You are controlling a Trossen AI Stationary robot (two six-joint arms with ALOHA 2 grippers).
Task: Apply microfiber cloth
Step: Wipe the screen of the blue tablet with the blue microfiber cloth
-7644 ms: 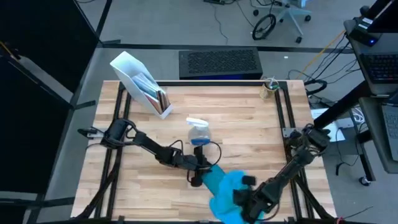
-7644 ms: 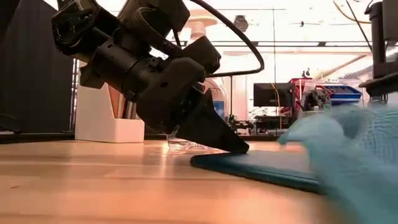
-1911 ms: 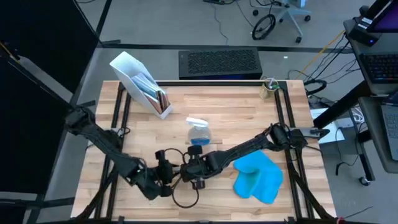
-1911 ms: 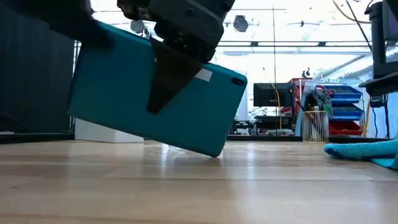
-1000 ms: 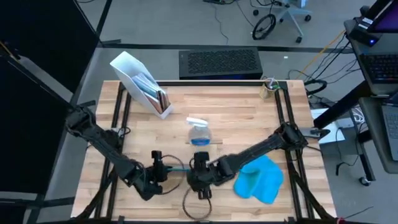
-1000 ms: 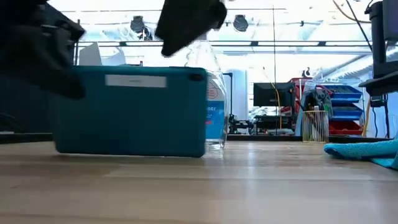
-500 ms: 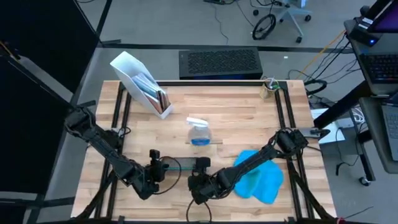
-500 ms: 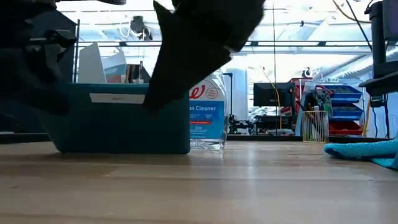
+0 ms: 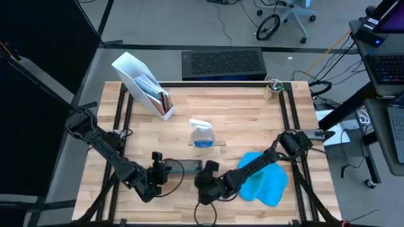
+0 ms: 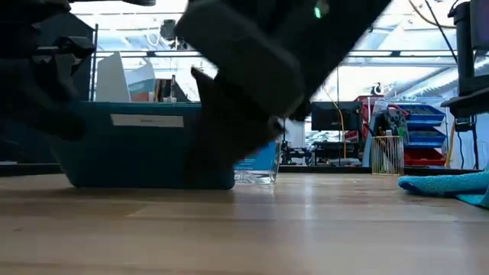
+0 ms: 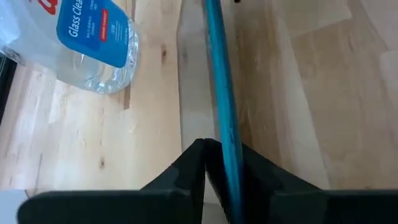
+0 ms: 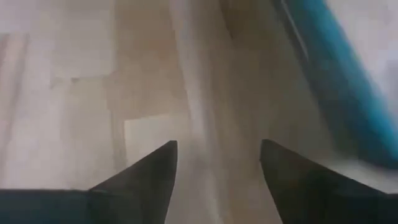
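From above, a white file holder (image 9: 144,85) at the table's (image 9: 252,120) far left holds papers. The left gripper (image 11: 214,163) pinches the teal tablet (image 9: 184,166), which stands on its edge; only the left wrist view shows that clamp, with the spray bottle (image 9: 201,133) beyond. The right gripper (image 12: 217,163) is just beside the tablet, fingers spread with nothing between them. The cloth (image 9: 263,183) lies crumpled at the near right, under the right arm.
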